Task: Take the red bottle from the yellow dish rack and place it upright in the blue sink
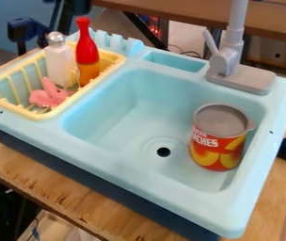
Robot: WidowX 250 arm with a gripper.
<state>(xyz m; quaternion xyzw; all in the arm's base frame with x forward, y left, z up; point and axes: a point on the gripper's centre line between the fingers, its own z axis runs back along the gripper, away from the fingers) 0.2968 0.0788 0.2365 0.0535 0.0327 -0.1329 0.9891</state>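
While the claw (34,41), state impossible to tell, is off the sink's (139,174) far-left corner | can (216,141) upright inside, right | bottle (88,54), shaker (59,63), pink toy (47,95) in left rack (51,112)

The light is bright and soft, and it spreads rather evenly over the pale blue sink (111,157). The shadows are weak, with only a gentle shade in the basin around the foot of the can (218,143). The silver cap (56,37) carries a small shine. Below the table (19,162), at the lower left, it is very dark.
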